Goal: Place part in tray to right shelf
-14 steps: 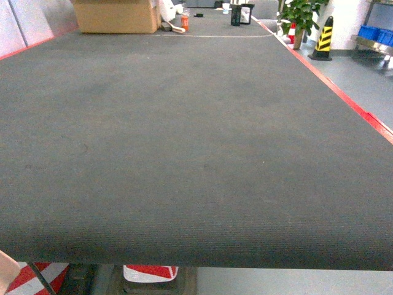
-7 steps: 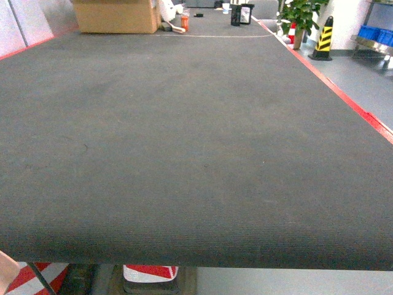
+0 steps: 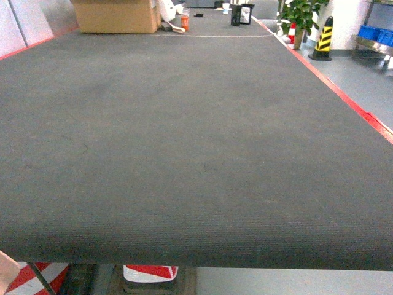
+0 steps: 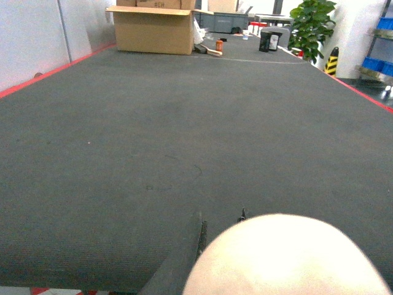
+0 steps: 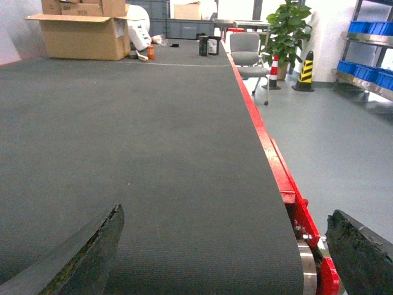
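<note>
A wide dark grey tabletop (image 3: 184, 141) filled most of the head view, edged with a red strip (image 3: 344, 98) running down its right side. At the upper left of that frame stood an open cardboard box (image 3: 116, 15); its contents could not be made out. Just right of it stood a small orange bottle (image 3: 184, 21), and further right a dark container (image 3: 236, 15). A potted plant (image 3: 301, 15) and a yellow-and-black cone (image 3: 323, 37) stood on the floor at the upper right, with blue bins (image 3: 376, 34) on a shelf at the far right edge.

The blue part appeared in none of the views. In the left wrist view a blurred cream rounded shape, probably the tray (image 4: 288, 258), filled the bottom centre; which way it pointed could not be told. The left gripper's jaws stood nearly closed.

In the right wrist view the right gripper (image 5: 230, 258) had its jaws spread wide, one dark finger (image 5: 80, 258) at the lower left and the other at the lower right, nothing between them.
</note>
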You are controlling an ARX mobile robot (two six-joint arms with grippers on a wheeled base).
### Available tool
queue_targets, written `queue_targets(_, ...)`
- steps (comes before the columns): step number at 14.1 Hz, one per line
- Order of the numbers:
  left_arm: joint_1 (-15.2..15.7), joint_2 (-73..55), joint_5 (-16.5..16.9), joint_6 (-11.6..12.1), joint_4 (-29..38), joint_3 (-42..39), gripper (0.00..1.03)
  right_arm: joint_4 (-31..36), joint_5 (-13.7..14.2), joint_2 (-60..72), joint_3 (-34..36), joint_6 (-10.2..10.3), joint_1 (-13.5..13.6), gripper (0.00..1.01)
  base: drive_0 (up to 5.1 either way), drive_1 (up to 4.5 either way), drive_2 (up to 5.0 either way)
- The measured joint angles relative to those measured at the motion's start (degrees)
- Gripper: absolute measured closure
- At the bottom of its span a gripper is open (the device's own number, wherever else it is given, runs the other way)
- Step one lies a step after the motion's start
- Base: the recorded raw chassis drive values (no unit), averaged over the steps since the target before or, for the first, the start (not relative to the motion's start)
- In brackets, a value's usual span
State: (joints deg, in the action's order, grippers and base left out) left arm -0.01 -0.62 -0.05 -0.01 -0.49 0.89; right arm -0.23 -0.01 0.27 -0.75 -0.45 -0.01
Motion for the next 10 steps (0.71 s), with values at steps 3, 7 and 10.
queue_targets(3, 0.0, 0.0, 0.0, 0.0, 0.0, 0.0, 0.91, 0.0, 0.0, 0.0, 0.0, 0.0, 0.0, 0.03, 0.0, 0.00, 0.0)
queue_targets(7, -3.6, -14.5, -8.0, -3.6, -7.4, 7.3, 0.91, 0.1, -0.1, 0.0, 0.0, 0.0, 0.0, 0.03, 0.0, 0.00, 0.0)
queue_targets(10, 1.3, -41.9, 7.2, -16.0, 21.1, 16.9, 0.91, 0.0, 0.0, 0.0, 0.0, 0.0, 0.0, 0.03, 0.0, 0.00, 0.0)
